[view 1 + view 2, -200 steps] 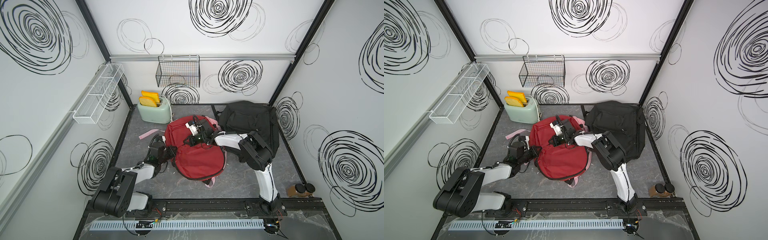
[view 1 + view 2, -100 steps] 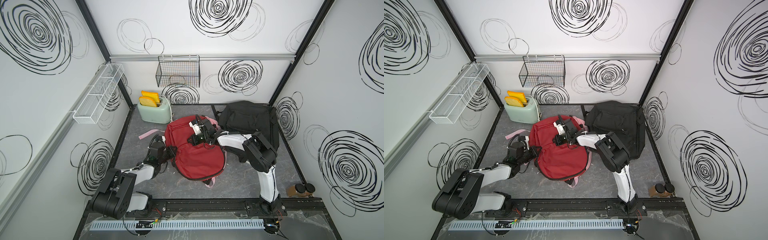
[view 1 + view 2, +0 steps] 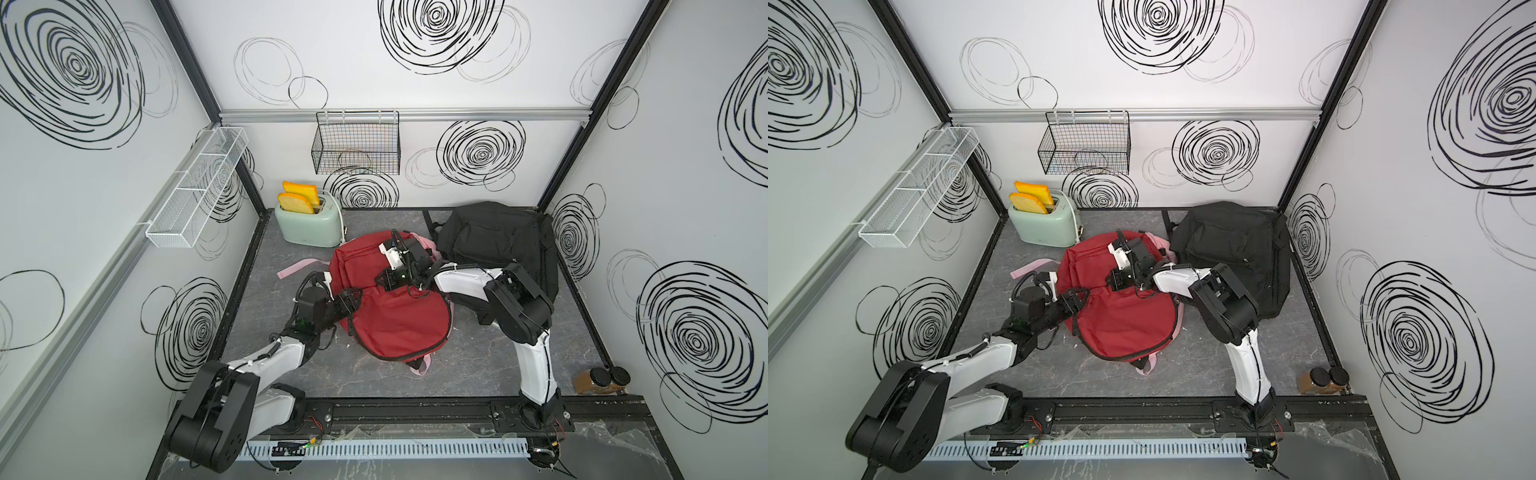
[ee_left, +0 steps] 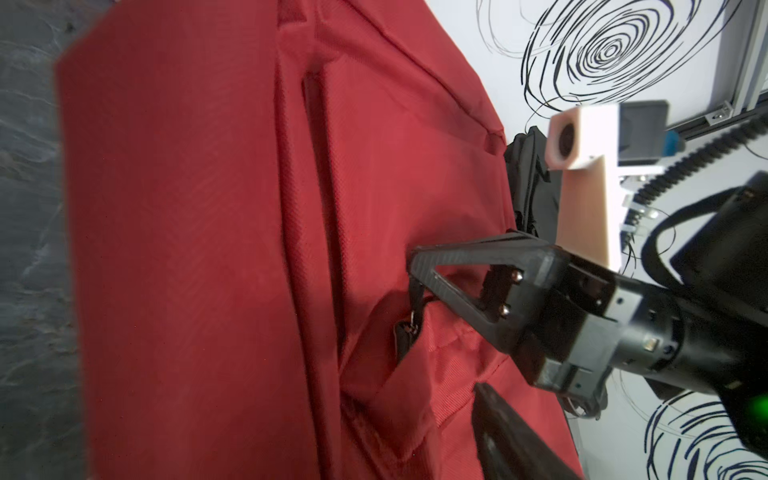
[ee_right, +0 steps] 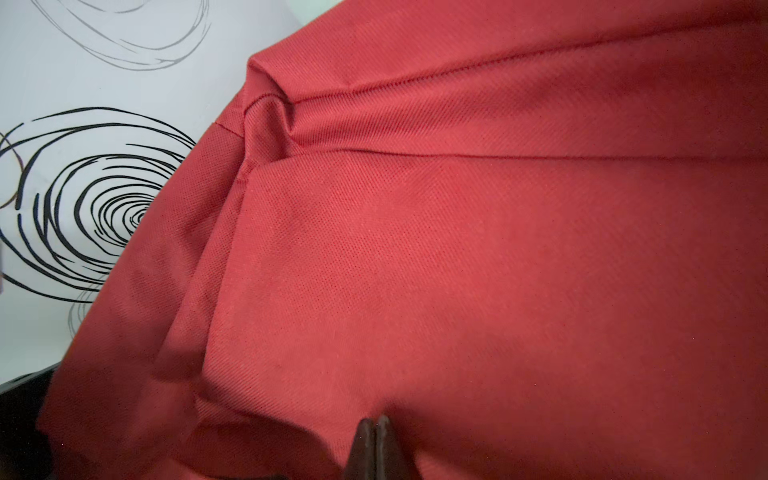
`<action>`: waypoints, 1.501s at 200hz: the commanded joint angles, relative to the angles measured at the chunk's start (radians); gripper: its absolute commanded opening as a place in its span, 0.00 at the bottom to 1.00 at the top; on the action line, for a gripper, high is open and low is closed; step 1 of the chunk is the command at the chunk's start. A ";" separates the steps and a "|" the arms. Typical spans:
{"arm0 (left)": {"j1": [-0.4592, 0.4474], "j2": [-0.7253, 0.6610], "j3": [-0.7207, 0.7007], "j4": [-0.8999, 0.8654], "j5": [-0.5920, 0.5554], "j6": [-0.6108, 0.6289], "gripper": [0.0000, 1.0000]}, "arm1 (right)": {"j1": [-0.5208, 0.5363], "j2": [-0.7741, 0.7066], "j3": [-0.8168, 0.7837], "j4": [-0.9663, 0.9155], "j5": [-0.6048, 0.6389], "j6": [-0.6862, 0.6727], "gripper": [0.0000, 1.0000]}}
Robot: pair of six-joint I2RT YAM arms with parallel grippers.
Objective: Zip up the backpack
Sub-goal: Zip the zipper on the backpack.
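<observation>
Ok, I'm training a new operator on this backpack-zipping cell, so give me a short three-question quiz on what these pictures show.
1. True or false: the right gripper is shut on the zipper pull of the red backpack.
2. What sticks out of the toaster? A) two toast slices B) a fork C) nothing
3. What colour is the second backpack, beside the red one?
Key: 1 true; 2 A; 3 black.
</observation>
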 commanded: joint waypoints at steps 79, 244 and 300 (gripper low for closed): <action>-0.094 0.096 -0.013 0.043 -0.034 0.013 0.69 | -0.020 0.089 -0.002 -0.066 0.054 -0.006 0.00; -0.049 0.083 -0.139 0.254 -0.036 0.019 0.00 | -0.056 -0.016 -0.023 -0.104 0.075 -0.020 0.00; -0.039 0.073 -0.153 0.255 -0.054 0.025 0.00 | -0.080 -0.069 -0.058 -0.126 0.098 -0.019 0.00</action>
